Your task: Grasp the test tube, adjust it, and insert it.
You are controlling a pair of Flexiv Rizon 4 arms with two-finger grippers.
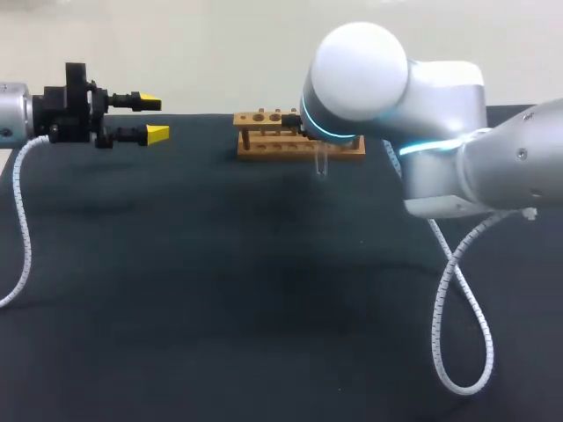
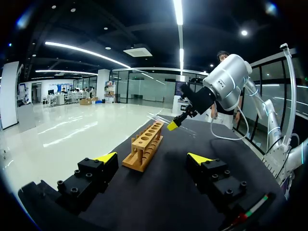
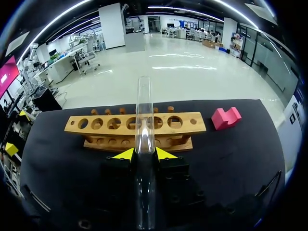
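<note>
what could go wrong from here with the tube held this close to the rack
1. The right claw pinches the test tube only between its two small yellow tips. The tube looks smooth and sticks out far on both sides, so it might slip or pivot while being adjusted.
2. The tube sits right by the wooden rack. If it is not lined up with a hole, its end could hit the top board and shove the rack.

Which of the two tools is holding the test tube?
The right tool: it grips the tube from both sides, near the rack. The left tool is open and empty.
</note>
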